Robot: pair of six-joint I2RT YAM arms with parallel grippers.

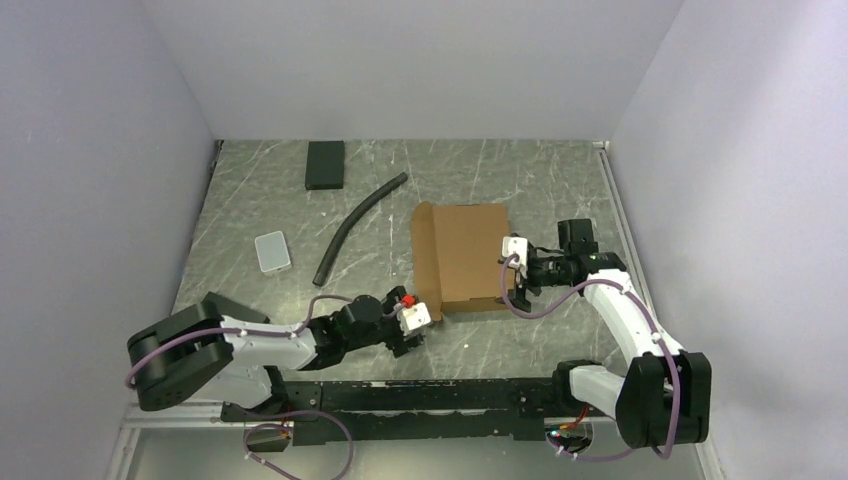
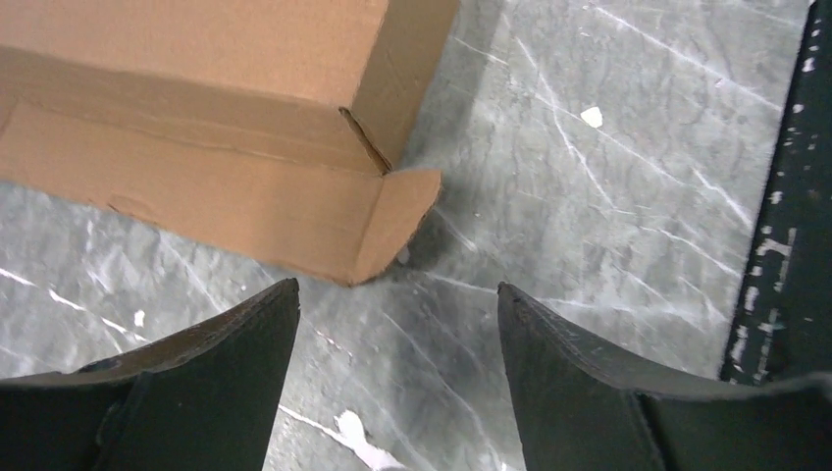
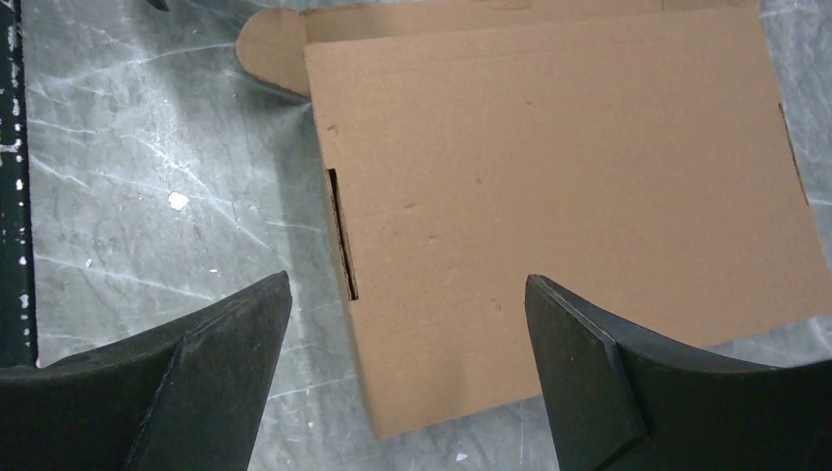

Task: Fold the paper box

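Left gripper is hovering with fingers spread, gripping nothing, just off the near-left corner of the cardboard box. Box is lying on the table, slightly right of centre, 1 small tab sticking out at that corner. Right gripper is hanging spread over the box's right edge, empty.

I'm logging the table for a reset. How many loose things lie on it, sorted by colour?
Brown: 1, the paper box
Black: 2, the flat block and the hose
Pale grey: 1, the small flat rectangle
Total: 4
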